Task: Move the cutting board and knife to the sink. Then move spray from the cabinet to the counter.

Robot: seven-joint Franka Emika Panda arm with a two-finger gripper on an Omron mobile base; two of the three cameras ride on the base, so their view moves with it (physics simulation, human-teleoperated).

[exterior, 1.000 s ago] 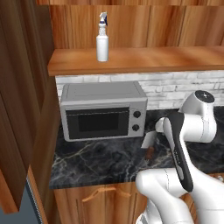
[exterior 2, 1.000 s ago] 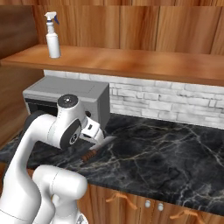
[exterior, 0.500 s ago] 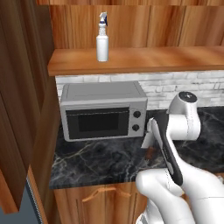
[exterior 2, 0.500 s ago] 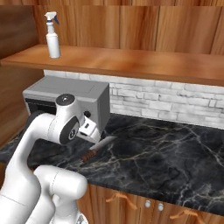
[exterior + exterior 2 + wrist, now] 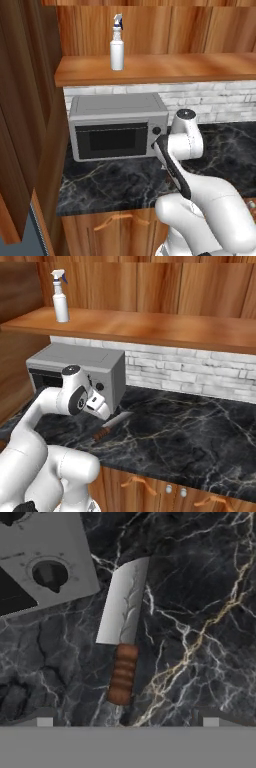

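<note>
The knife lies flat on the black marble counter, silvery blade pointing away and ribbed reddish-brown handle nearest me. My gripper hangs open just above the handle end, its fingertips spread wide to either side with nothing between them. In the right base view the knife lies in front of the microwave's corner, under my hand. The white spray stands upright on the cabinet, also seen from the right as the spray. The cutting board and the sink are out of view.
A grey microwave stands on the counter just left of the knife, its knob corner close to the blade. A tall wooden door panel stands at the far left. White brick wall runs behind the counter.
The arm has swung left toward the microwave and brought the hand closer over the knife. The jaws have stayed wide open. The knife and the spray have not moved.
</note>
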